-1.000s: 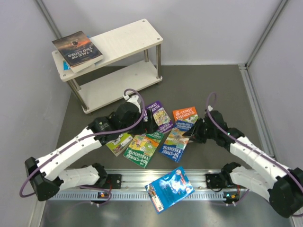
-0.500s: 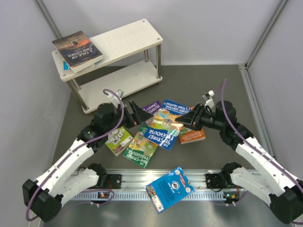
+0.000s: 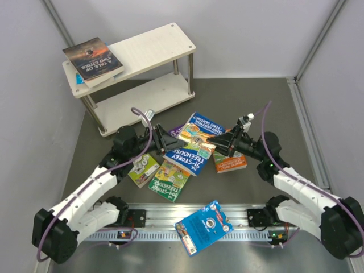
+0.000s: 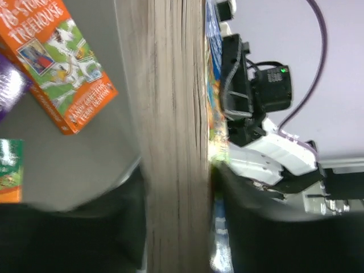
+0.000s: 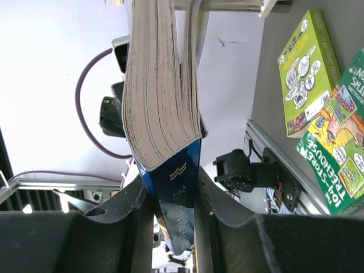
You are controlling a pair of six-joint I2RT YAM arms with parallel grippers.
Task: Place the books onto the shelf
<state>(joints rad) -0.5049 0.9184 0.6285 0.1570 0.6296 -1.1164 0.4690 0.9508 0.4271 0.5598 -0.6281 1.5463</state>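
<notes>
The shelf (image 3: 149,44) stands in the upper left of the top view, close to the left wall (image 3: 23,114), with a dark book (image 3: 92,60) on its top board. The blue book (image 3: 190,147) is in the centre, held above an orange book (image 3: 232,163) and a green book (image 3: 170,182), well apart from the shelf. The right gripper (image 3: 220,142) is clamped on its spine. The left gripper (image 3: 169,138) has its fingers (image 4: 128,227) on both sides of the page edge; whether they press it, I cannot tell. The book's long axis runs from upper right to lower left, cover up.
</notes>
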